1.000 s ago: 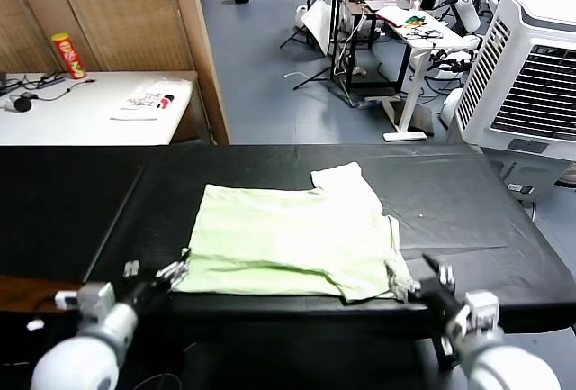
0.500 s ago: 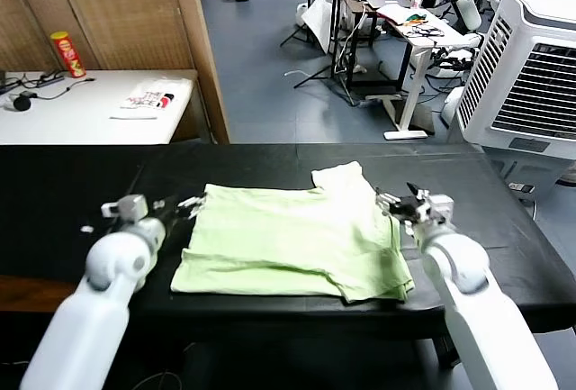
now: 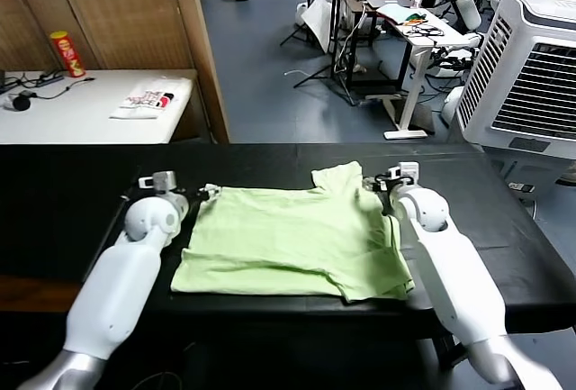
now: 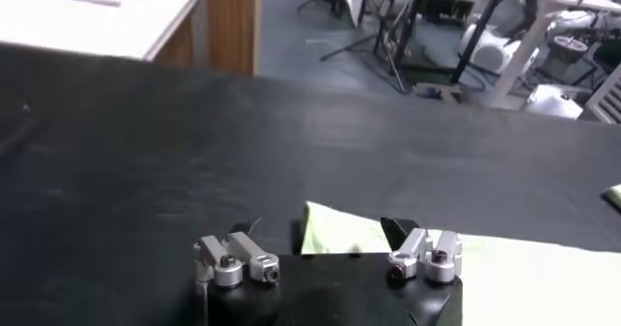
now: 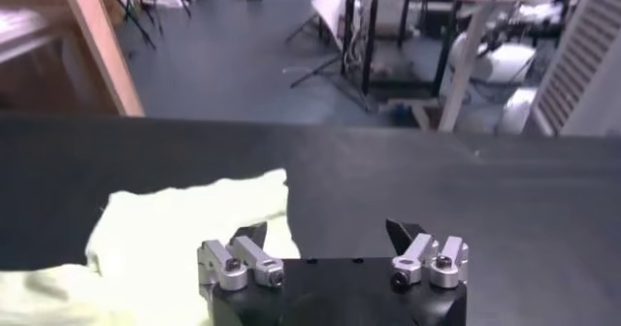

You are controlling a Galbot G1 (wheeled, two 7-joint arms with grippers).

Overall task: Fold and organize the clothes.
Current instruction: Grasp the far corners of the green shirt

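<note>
We see a long black table (image 3: 81, 192) spanning the whole width in front of the robot. One pale green shirt (image 3: 292, 241) lies directly on it, spread mostly flat, reaching from the table's middle to its near edge, with one sleeve pointing toward the table's far edge.

I see the black surface (image 3: 468, 201) bare on both sides of the green shirt (image 3: 292, 241). My left pincer (image 3: 209, 192) and right pincer (image 3: 376, 182) sit wide apart at its far corners. Between them only the raised sleeve (image 3: 340, 177) sticks up.
</note>
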